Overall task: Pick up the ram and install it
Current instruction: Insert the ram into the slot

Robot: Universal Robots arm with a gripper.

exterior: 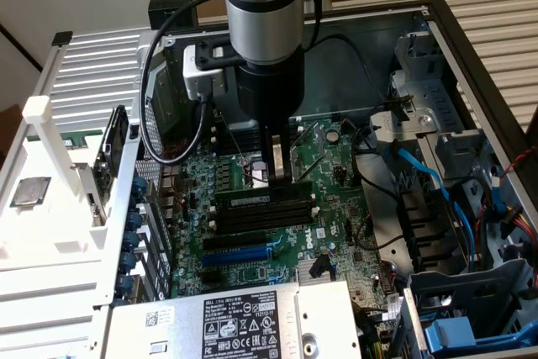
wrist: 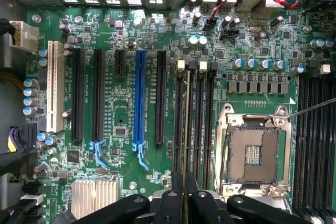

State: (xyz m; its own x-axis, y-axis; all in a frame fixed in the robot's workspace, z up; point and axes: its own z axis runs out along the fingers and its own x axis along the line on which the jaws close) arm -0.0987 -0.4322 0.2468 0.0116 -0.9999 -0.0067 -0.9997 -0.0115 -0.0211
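Note:
The ram (exterior: 252, 199) is a thin dark-green stick with a white label, standing on edge along the black memory slots (exterior: 261, 216) of the motherboard in the open computer case. My gripper (exterior: 280, 176) reaches straight down onto it, fingers shut on its upper edge toward the exterior view's right half of the stick. In the wrist view the ram (wrist: 186, 124) appears edge-on as a thin line running away from my gripper (wrist: 185, 200) between the slots with white end clips (wrist: 202, 65). I cannot tell how deep it sits in the slot.
An open CPU socket (wrist: 252, 153) lies beside the memory slots, and a blue expansion slot (wrist: 139, 103) on their other side. The power supply (exterior: 244, 317) is at the exterior view's bottom edge, a drive cage with blue cables (exterior: 429, 174) at the exterior view's right. A black cable (exterior: 151, 115) loops off my wrist.

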